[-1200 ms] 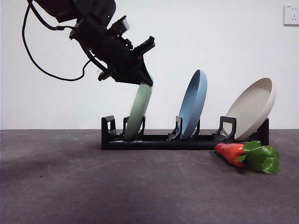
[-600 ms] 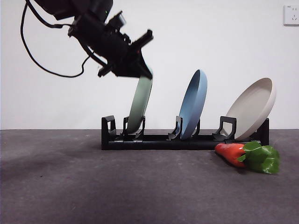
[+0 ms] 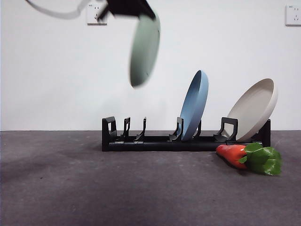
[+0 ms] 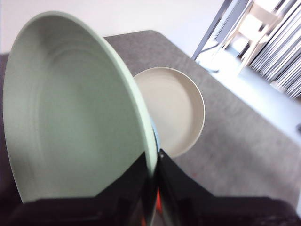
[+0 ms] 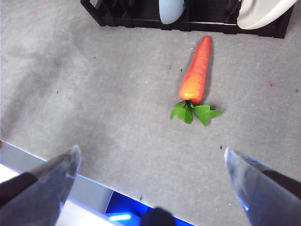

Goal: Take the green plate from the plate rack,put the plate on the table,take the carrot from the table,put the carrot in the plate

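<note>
Green plate (image 3: 144, 51): pinched at its rim by the left end effector (image 4: 151, 175), hanging clear above the plate rack (image 3: 183, 140), not yet set on the surface (image 3: 94, 188); carrot (image 5: 195, 70) untouched ahead of the spread right end effector (image 5: 150, 176).

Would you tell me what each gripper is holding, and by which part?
The left gripper pinches the green plate by its rim; the right gripper holds nothing.
</note>
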